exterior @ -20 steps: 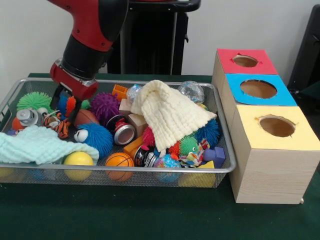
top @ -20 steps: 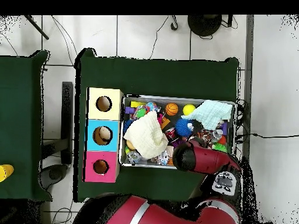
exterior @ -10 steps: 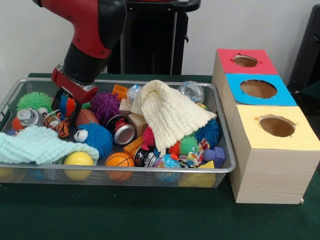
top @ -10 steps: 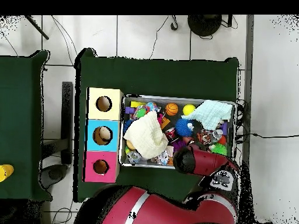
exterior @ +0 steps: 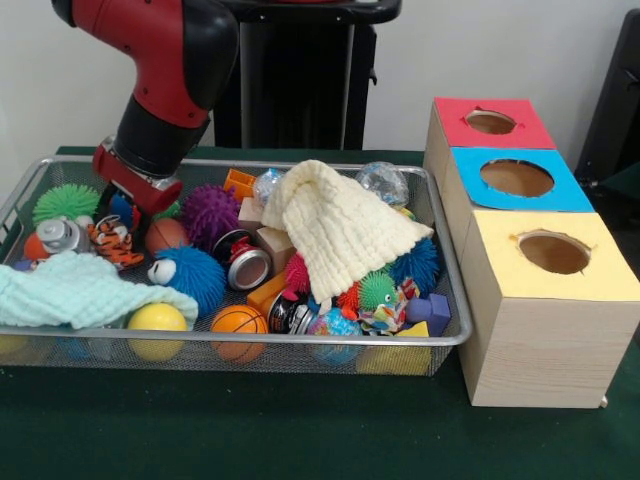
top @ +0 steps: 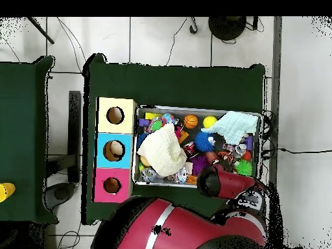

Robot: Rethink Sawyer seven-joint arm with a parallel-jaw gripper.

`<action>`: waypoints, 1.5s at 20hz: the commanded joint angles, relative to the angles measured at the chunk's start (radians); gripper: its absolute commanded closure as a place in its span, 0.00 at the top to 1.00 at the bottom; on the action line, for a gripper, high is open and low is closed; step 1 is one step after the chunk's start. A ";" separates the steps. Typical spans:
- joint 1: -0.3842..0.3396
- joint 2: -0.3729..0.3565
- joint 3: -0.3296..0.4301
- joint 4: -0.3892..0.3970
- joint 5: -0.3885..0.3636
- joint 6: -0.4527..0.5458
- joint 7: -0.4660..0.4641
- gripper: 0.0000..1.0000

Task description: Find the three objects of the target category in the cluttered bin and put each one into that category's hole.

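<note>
Two views: the front one shows the clutter item by item, the overhead one shows the layout.

Front view, bin: the bin (exterior: pixel 300 343), a shallow silver mesh basket with a thick rim, sits on the green table (exterior: pixel 300 430) left of the boxes.
Front view, contents: a cream cloth (exterior: pixel 340 225) is draped over the middle pile; a mint cloth (exterior: pixel 70 290) lies at the near left corner; a purple spiky ball (exterior: pixel 208 212), blue spiky ball (exterior: pixel 195 275), green spiky ball (exterior: pixel 65 202), small basketball (exterior: pixel 238 322), yellow ball (exterior: pixel 157 318), tin can (exterior: pixel 245 265) and toy tiger (exterior: pixel 115 240) show among the rest.
Front view, gripper: the gripper (exterior: pixel 118 205) hangs low at the bin's far left, just above the toy tiger; its fingers are hidden behind the red wrist and the toys, so I cannot tell whether they are apart or together.
Front view, hole: the hole (exterior: pixel 490 122) is round, set in a red square top on the farthest of three pale wooden boxes, beyond the blue hole (exterior: pixel 517 178) and the yellow hole (exterior: pixel 553 252), well apart from the gripper.

Overhead view, arm: the red arm (top: pixel 224 183) covers the bin's lower right part, hiding the gripper.
Overhead view, hole: the red surround sits lowest in the column of three, left of the bin, with the round opening (top: pixel 111 185) at its centre.
Overhead view, only here: a pale object lies inside the blue hole.
</note>
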 commanded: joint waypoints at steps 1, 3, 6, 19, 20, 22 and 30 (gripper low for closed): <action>-0.034 0.087 0.048 -0.071 0.062 -0.143 0.156 1.00; -0.034 0.089 0.053 -0.077 0.072 -0.168 0.157 1.00; -0.026 0.072 0.066 -0.070 0.080 -0.157 0.150 1.00; 0.012 -0.089 0.106 0.001 0.059 -0.002 0.114 1.00; 0.013 -0.092 0.108 0.000 0.059 0.004 0.113 1.00; 0.020 -0.098 0.108 0.002 0.061 0.012 0.114 1.00; 0.035 -0.094 0.102 -0.008 0.070 0.013 0.119 1.00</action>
